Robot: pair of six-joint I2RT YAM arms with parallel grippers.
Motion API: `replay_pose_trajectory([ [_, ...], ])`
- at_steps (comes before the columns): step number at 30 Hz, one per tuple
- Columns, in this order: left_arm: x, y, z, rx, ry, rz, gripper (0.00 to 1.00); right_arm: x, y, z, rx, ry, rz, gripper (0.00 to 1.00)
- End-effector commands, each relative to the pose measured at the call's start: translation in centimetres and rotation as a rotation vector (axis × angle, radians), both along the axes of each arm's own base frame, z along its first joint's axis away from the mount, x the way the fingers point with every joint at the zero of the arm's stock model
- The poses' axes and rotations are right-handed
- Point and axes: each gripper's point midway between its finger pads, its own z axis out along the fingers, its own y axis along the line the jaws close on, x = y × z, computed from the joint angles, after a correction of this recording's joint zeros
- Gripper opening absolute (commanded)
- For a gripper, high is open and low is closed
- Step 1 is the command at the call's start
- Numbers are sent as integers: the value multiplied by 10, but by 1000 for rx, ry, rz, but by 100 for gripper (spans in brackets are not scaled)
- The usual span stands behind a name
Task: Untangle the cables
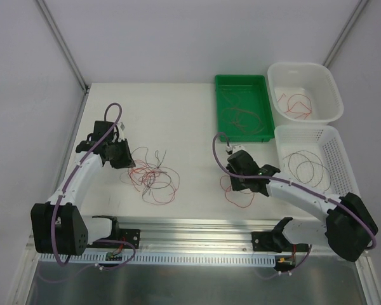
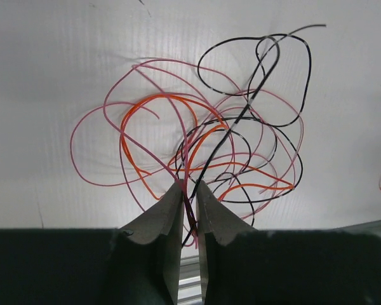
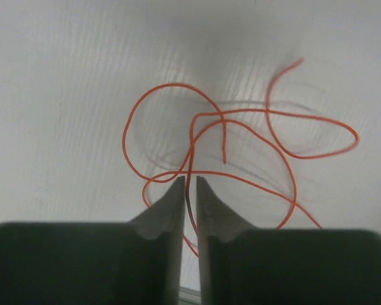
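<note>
A tangle of thin pink, orange and black cables [image 2: 241, 127] lies on the white table; it also shows left of centre in the top view [image 1: 153, 178]. My left gripper [image 2: 188, 184] is shut on a pink and a black strand at the tangle's near edge, and it shows in the top view [image 1: 127, 164] at the tangle's upper left. A single orange cable [image 3: 241, 136] curls in loose loops on the table. My right gripper [image 3: 189, 179] is shut on one strand of it. In the top view the right gripper [image 1: 232, 185] sits just above this cable [image 1: 240, 199].
A green tray [image 1: 241, 78] at the back holds thin cables. A white tub [image 1: 333, 89] at the back right holds a red cable [image 1: 297, 105]. A white slotted basket [image 1: 335, 152] at the right holds a black cable [image 1: 308, 168]. A metal rail [image 1: 197, 235] runs along the near edge.
</note>
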Motion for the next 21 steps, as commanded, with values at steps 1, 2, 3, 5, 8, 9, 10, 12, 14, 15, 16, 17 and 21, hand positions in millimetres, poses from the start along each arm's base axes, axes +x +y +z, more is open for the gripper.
replay_pose_trajectory([
  [1, -4, -21, 1, -76, -2, -85, 13, -4, 7, -12, 43, 57, -71, 20],
  [2, -5, -22, 1, -80, -2, -91, 15, -7, 11, -14, 57, 80, -59, 25],
  [3, -5, -24, 0, -84, 2, -93, 19, -7, 16, -15, 77, 87, -48, 30],
  [5, -6, -25, 2, -85, -5, -101, 23, -12, 22, -19, 95, 118, -31, 42],
  [8, -5, -23, 3, -71, -17, -89, 30, -14, 28, -20, 81, 124, -8, 49],
  [9, -5, -20, 4, -60, -24, -82, 31, -14, 30, -20, 80, 127, 2, 50],
  [10, -4, -19, 6, -55, -34, -76, 32, -14, 32, -20, 77, 127, 9, 50],
  [12, -4, -17, 7, -43, -44, -67, 33, -14, 38, -18, 61, 125, 35, 51],
  [14, -3, -14, 8, -29, -54, -55, 42, -10, 43, -15, 43, 110, 47, 52],
  [15, -3, -13, 9, -26, -60, -52, 43, -12, 44, -15, 23, 110, 65, 51],
  [16, -2, -12, 11, -22, -68, -49, 44, -11, 44, -15, 7, 107, 65, 52],
  [17, -2, -12, 11, -22, -68, -47, 50, -8, 42, -15, -19, 96, 61, 52],
  [21, -3, -11, 11, -16, -73, -43, 52, -3, 41, -18, -101, 76, 59, 51],
])
